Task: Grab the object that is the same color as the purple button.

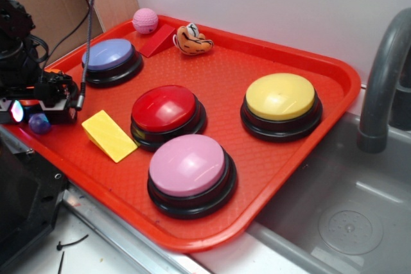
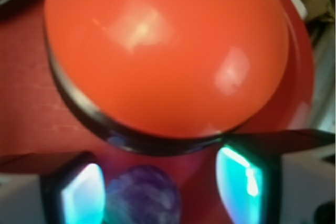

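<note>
My claw (image 2: 163, 190) is spread, pads astride the small purple ball (image 2: 143, 195), not clamped. An orange dome button (image 2: 163, 51) sits just ahead; the yellow wedge (image 1: 109, 135) lies near the ball.

Exterior view: robot arm (image 1: 19, 43) cut by left edge; its hand (image 1: 29, 112) partly out of frame, finger spacing not readable. Small purple ball (image 1: 39, 123) half tucked under the hand, contact unclear. Grey faucet (image 1: 385, 75) cut by right edge. Tray's (image 1: 257, 56) left corner hidden behind the arm.

Wrist view: whole picture soft. An orange-looking dome button (image 2: 163, 51) cut by top edge; its true color uncertain. Purple ball cut by bottom edge, lying beside the left fingertip (image 2: 84, 195); touching or not, cannot tell.
</note>
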Available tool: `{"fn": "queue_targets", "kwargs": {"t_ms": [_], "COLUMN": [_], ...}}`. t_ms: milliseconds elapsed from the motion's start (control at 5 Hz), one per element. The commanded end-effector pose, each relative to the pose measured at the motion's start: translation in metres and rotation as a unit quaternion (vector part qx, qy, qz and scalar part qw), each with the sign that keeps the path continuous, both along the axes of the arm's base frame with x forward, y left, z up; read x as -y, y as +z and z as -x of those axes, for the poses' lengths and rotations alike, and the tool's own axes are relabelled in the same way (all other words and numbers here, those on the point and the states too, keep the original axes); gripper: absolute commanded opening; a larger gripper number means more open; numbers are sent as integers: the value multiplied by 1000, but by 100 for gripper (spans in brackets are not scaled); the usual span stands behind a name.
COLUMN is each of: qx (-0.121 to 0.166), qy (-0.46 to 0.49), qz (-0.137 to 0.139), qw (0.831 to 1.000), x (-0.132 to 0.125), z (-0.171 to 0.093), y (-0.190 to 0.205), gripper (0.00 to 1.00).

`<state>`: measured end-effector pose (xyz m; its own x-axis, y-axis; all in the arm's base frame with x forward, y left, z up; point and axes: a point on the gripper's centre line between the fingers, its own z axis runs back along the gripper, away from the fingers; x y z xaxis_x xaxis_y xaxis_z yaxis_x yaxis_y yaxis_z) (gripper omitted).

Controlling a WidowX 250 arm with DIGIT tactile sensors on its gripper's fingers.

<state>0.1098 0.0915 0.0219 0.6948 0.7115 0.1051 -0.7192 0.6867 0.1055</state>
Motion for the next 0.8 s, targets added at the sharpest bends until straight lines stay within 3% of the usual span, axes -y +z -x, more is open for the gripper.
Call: {"fn": "queue_targets", "kwargs": {"t_ms": [0, 400, 600], "qx": [7, 34, 50], "qy": [-16, 19, 32], "qz": [-3, -7, 36], "qw": [1000, 999, 998], "x": [13, 16, 11], "z": [8, -7, -25], "y": [7, 47, 84], "gripper": [0, 0, 0]}}
